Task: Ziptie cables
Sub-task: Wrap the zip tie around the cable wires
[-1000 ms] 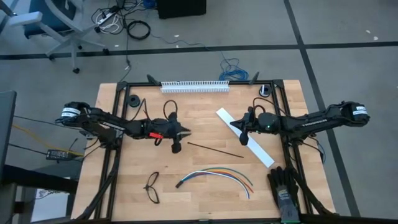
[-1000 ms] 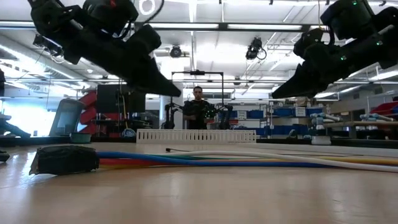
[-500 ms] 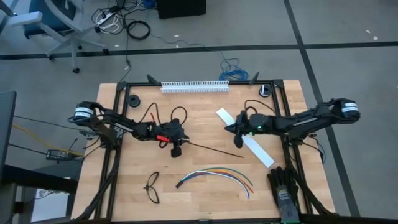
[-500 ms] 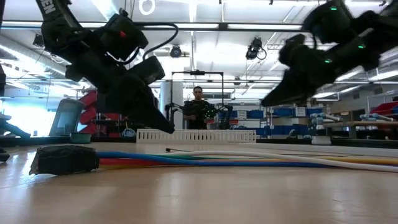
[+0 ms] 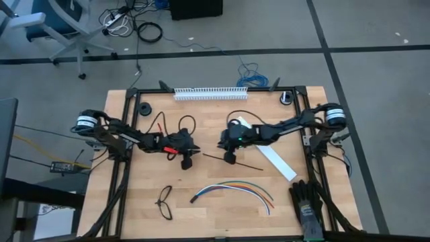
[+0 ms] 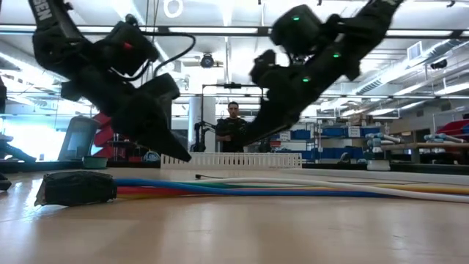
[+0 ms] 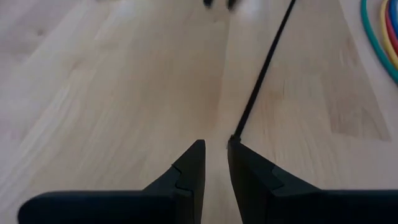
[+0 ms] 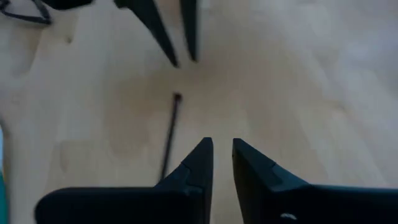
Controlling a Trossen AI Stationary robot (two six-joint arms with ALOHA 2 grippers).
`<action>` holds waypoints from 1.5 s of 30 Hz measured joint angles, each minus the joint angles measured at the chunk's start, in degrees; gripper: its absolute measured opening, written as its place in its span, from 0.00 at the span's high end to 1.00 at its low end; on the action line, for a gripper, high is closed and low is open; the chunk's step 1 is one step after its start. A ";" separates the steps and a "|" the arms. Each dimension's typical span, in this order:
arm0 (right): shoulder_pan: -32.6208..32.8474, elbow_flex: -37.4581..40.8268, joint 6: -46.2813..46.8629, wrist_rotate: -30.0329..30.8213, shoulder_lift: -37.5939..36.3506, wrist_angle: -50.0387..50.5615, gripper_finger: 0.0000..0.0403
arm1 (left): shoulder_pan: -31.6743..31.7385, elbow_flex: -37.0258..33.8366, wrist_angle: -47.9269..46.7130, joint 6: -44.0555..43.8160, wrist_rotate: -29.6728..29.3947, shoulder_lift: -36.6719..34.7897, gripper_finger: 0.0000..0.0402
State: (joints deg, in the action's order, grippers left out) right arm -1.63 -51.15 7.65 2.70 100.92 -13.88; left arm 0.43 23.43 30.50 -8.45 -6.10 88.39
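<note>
Both arms reach toward the middle of the wooden table (image 5: 134, 202), their grippers facing each other over the one end of the ziptie (image 5: 235, 161). The ziptie lies flat on the wood as a thin dark strip, running from near the table's centre off to the right and slightly nearer. The left gripper (image 5: 189, 158) hangs just left of the strip's left end; in the left wrist view its fingers (image 7: 189, 171) stand a narrow gap apart with nothing between them, and the ziptie's tip (image 7: 261, 74) lies right in front of one fingertip. The right gripper (image 5: 228, 157) hovers over the same end from the right; in the right wrist view its fingers (image 8: 199, 165) are also parted by a slim gap and grasp nothing, with the strip (image 8: 170, 134) lying on the wood just beside them. The cables (image 5: 235, 189) lie in a curved bundle nearer than the ziptie, well apart from both grippers. Black glasses (image 5: 164, 203) rest on the near left of the table, a wide white strip (image 5: 275, 161) lies slantwise on the right, and a white toothed rail (image 5: 211, 93) sits along the far edge. In the low view a person (image 6: 233, 125) stands far behind the table.
</note>
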 joint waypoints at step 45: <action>0.48 -16.36 -1.10 -8.55 17.03 0.00 0.81 | -0.15 -8.76 9.93 -8.72 -0.91 -4.08 0.81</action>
State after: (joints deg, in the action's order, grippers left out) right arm -1.15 -67.51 6.55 -5.85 117.95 -13.89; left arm 0.27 14.68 40.42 -17.17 -7.01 84.31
